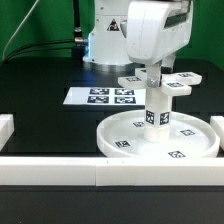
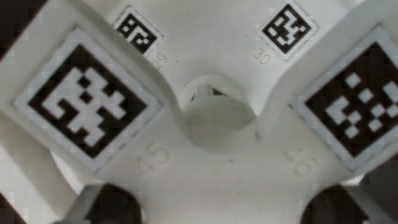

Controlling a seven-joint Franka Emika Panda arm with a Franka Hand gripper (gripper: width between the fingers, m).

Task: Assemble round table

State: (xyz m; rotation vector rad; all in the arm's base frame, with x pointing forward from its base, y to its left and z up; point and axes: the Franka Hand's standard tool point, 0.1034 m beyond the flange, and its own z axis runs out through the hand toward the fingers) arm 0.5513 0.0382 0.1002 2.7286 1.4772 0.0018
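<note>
Over the round disc (image 1: 158, 138), the gripper (image 1: 152, 76) is pinching the cross-shaped base (image 1: 160, 81) atop the leg (image 1: 156, 110); light, stiff, slick plastic, probably best gripped at its hub.

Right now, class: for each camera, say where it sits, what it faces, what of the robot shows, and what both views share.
Exterior view: off the arm, facing the table; shows the disc, upright leg, marker board and the arm.
Wrist view: on the wrist, looking closely onto the tagged cross base; dark fingertips at the edge.
Shared: the cross base.
</note>
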